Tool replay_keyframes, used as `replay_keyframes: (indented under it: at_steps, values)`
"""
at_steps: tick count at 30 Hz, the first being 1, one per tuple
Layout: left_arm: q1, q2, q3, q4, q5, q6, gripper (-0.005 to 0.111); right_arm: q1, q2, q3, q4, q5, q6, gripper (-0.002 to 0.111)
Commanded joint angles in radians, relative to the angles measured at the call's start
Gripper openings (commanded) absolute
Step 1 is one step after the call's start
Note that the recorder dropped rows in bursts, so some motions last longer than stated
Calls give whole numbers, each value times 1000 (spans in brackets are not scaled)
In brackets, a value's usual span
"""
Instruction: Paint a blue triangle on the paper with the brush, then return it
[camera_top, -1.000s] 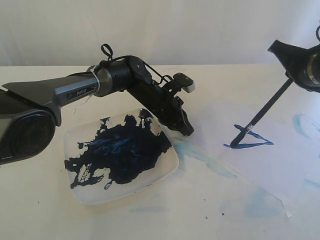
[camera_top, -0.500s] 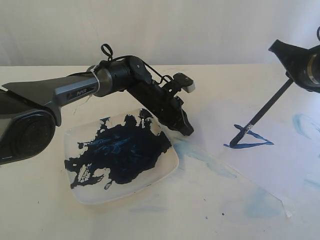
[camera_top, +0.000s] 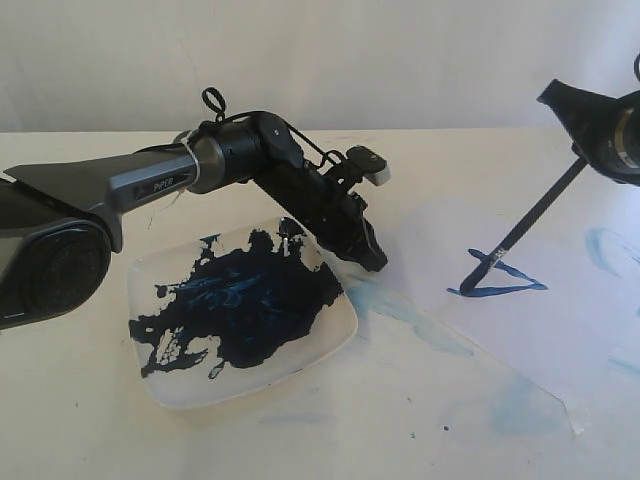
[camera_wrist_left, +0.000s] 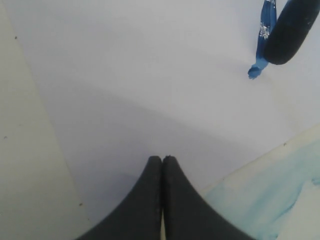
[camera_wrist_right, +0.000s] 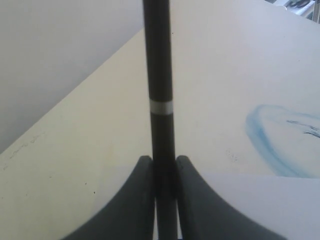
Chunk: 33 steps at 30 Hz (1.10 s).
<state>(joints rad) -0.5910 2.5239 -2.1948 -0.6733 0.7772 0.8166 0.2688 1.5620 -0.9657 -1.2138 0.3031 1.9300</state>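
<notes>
The paint-smeared plate (camera_top: 250, 396) lies near left, beside the paper (camera_top: 540, 335); the left gripper (camera_wrist_left: 161, 165), jaws together and empty, hovers by the plate's right edge; farther right, the right gripper (camera_wrist_right: 160, 162) clamps the brush (camera_top: 530, 215), tip on the blue triangle (camera_top: 503, 284); dragging could smear wet lines.

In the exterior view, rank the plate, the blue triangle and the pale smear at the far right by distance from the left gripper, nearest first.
From the left gripper:
1. Plate, right beside it, to its left.
2. Blue triangle, on the paper, rightward.
3. Pale blue smear, far right edge.
</notes>
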Motion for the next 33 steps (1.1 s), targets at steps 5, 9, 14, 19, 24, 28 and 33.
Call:
replay_keyframes:
  at_steps: [5, 9, 14, 19, 24, 28, 33]
  values:
    - [1, -1, -1, -5, 31, -3, 0, -3, 26, -5, -14, 13, 12, 0]
    - [1, -1, -1, -5, 31, -3, 0, -3, 26, -5, -16, 18, 12, 0]
    - [1, -1, -1, -5, 31, -3, 0, -3, 26, -5, -62, 29, 69, 0]
    - [1, -1, -1, -5, 31, -3, 0, -3, 26, -5, -138, 36, 145, 0]
    - [1, -1, -1, -5, 31, -3, 0, -3, 34, -5, -177, 47, 161, 0]
    - [1, -1, -1, -5, 31, -3, 0, -3, 44, -9, -177, 58, 161, 0]
    - [1, -1, -1, -5, 41, -3, 0, -3, 83, -46, -177, 58, 161, 0]
